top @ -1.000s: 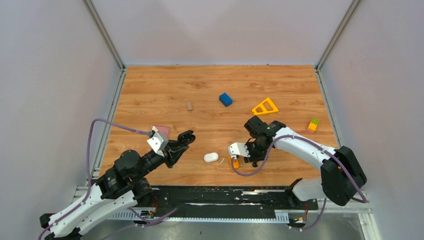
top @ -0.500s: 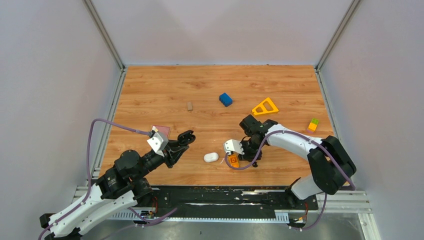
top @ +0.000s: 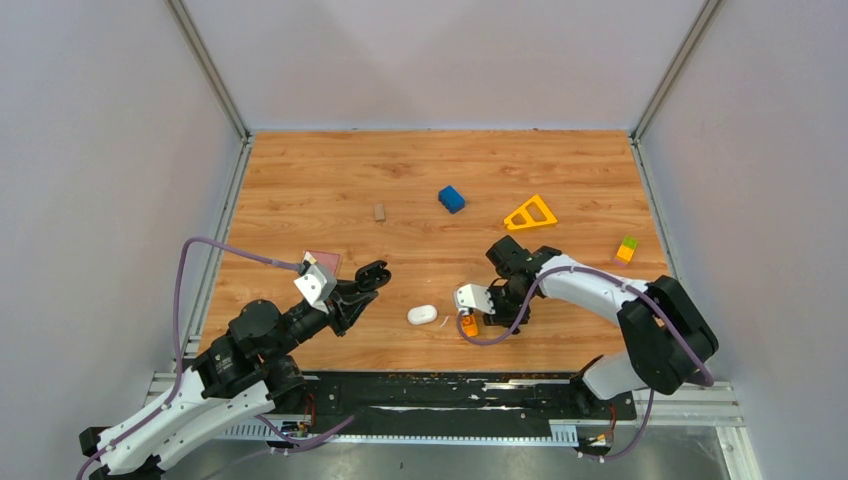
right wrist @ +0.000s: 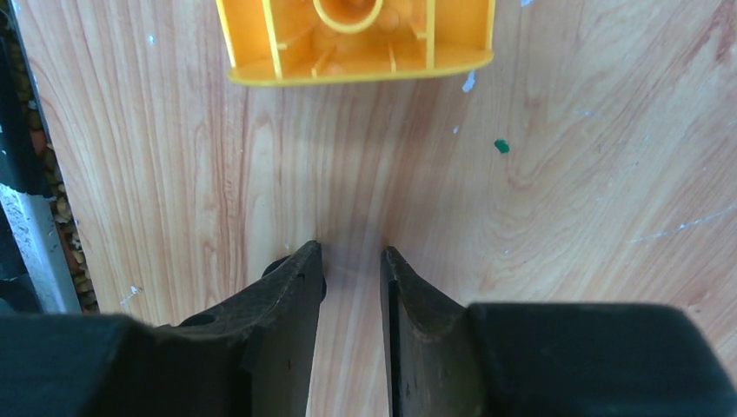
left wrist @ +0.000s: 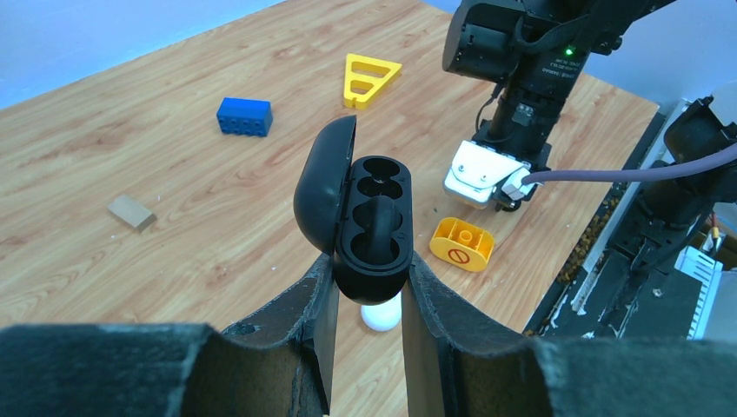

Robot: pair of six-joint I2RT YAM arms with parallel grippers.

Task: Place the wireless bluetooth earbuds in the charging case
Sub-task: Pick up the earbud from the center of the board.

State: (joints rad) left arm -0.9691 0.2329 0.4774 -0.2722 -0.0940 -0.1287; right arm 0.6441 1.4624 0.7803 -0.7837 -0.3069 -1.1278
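My left gripper is shut on a black charging case. It holds the case above the table with the lid open and two empty wells showing. A smooth white oval case, closed, lies on the table just beyond it and is partly hidden in the left wrist view. My right gripper points down at the wood with its tips on or near it. Its jaws stand narrowly apart with nothing between them. A small dark rounded thing shows by its left finger; I cannot tell what it is. No earbud shows clearly.
An orange block lies just ahead of my right gripper, between it and the white case. Farther back are a blue brick, a yellow triangle frame, a small tan block, a green-and-orange block and a pink card.
My right wrist has moved down closer to the table beside the orange block. My left arm and the black case have not moved.
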